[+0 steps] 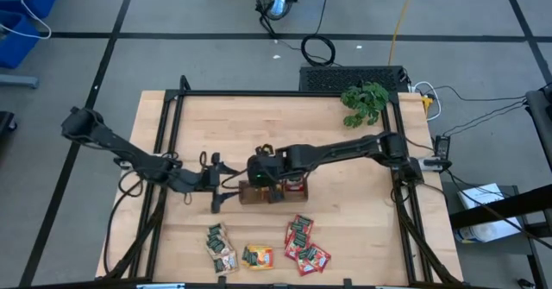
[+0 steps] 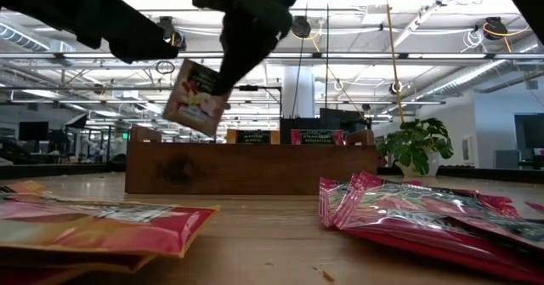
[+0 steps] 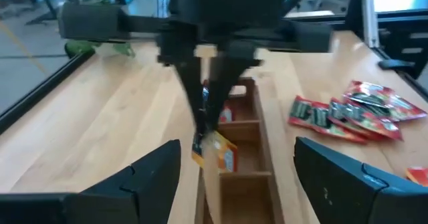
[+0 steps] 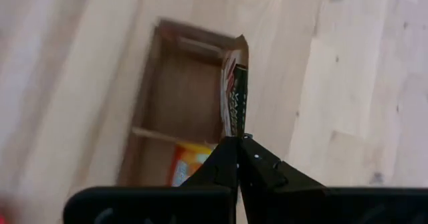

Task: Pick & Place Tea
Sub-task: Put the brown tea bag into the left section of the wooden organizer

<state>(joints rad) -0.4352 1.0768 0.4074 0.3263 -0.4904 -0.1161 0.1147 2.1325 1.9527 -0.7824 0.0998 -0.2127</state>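
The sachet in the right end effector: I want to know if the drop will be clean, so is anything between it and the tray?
Nothing visible. The right end effector holds the sachet above the tray; the compartment under it looks empty, and an orange sachet lies in the next one.

The wooden table [image 1: 345,211] has a black frame [image 1: 285,93] around its edges. A leafy green plant [image 1: 365,102] sits near the far right corner. The floor [image 1: 190,13] is grey with dark lines across it. A blue bin [image 1: 21,17] stands on the floor at the far left. Black cables [image 1: 317,47] and a yellow cord [image 1: 400,17] lie on the floor behind the table. High up, the ceiling [image 2: 408,38] has white pipes and bright lights. A white pillar [image 2: 298,92] stands far back.
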